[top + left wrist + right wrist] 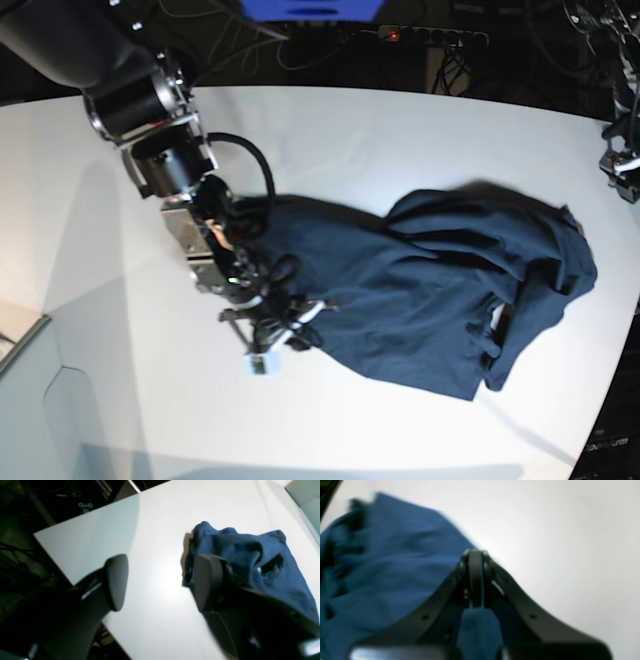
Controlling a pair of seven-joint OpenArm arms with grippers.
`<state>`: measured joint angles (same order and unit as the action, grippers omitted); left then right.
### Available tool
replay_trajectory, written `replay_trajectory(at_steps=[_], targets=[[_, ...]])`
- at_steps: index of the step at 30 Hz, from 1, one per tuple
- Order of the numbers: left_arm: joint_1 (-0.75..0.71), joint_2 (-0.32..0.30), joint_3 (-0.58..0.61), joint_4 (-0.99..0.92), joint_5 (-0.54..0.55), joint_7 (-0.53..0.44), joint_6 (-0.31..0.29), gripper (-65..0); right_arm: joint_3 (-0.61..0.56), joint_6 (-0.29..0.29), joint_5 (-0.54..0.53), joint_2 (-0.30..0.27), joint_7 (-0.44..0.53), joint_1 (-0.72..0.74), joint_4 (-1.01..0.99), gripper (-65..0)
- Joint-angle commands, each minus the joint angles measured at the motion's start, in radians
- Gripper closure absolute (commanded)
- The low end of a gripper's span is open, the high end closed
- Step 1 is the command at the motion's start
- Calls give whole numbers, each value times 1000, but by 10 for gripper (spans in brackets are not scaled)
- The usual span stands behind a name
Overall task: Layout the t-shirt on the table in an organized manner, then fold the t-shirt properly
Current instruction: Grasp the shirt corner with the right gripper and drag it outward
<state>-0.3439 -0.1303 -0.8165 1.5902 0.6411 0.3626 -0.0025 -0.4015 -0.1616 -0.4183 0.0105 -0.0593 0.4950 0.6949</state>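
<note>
- At base view's left: right gripper [262, 345] clamped tight on an edge of the t-shirt [420, 285], blue cloth pinched between the jaws, arm reaching down low across the table [350, 130]
- Across the middle: shirt crumpled, not yet spread, long axis running left to right away from that grip
- At far right: left gripper [160, 582] spread wide, holding nothing, poised above bare table beyond the shirt's far end; probably nearer for the opposing pull

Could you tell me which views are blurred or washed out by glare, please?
Right wrist view: soft throughout, the t-shirt smeared, the right pincer fuzzy. Left wrist view: bright glare on the table, with the left pincer out of focus. Base view: sharpest, though the table's near part is overexposed.
</note>
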Motion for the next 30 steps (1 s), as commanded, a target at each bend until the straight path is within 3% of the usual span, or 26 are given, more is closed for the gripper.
replay_trajectory(at_steps=[1, 6, 12, 18, 21, 23, 30], targets=[[-8, -15, -7, 20, 4, -23, -3, -401, -17, -11, -1, 12, -1, 26, 7, 0], [-8, -15, -7, 16, 4, -23, -3, -401, -53, -11, -1, 76, -9, 58, -134, 0], [-4, -13, -7, 16, 4, -23, -3, -401, -47, -5, -1, 81, 46, 126, -383, 0], [-1, -9, 1, 14, 6, -23, -3, -402, -47, 211, -1, -4, 140, 136, -429, 0], [-1, -7, 41, 14, 6, -23, -3, -403, -46, 290, -7, -47, 181, 138, -429, 0], [-1, -7, 73, 3, 6, -23, -3, -403, -46, 317, -7, -63, 210, 138, -429, 0], [65, -7, 280, -83, 6, -30, -3, -403, -44, 320, -7, -66, 375, 87, -396, 0]])
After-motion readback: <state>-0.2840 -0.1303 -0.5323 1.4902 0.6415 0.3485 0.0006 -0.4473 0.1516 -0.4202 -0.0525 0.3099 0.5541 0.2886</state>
